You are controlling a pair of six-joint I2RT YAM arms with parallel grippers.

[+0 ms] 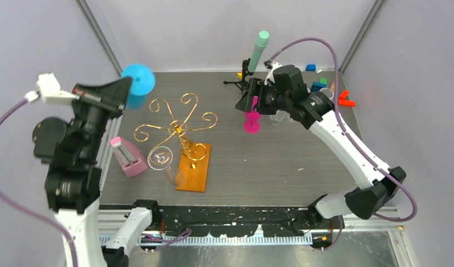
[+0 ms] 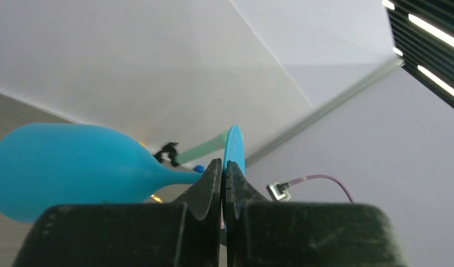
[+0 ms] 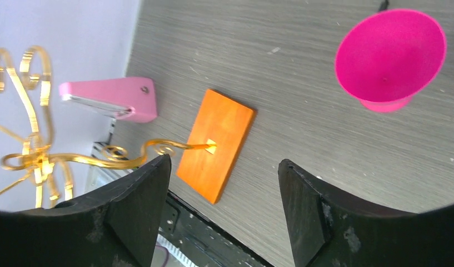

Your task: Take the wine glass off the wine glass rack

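Blue wine glass (image 2: 74, 167) apart from the wine glass rack (image 1: 180, 130), stem in the clenched left gripper (image 2: 223, 167); right gripper (image 3: 224, 162) released

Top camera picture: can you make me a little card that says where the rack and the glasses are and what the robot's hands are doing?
rack: gold rack on an orange base, left of the table's middle
blue glass: blue glass held up off the rack, back left
left gripper: left gripper shut on the blue glass's stem
clear glass: clear glass at the rack's near arm
pink glass: pink glass upright on the table
right gripper: right gripper open, holding nothing, near the pink glass
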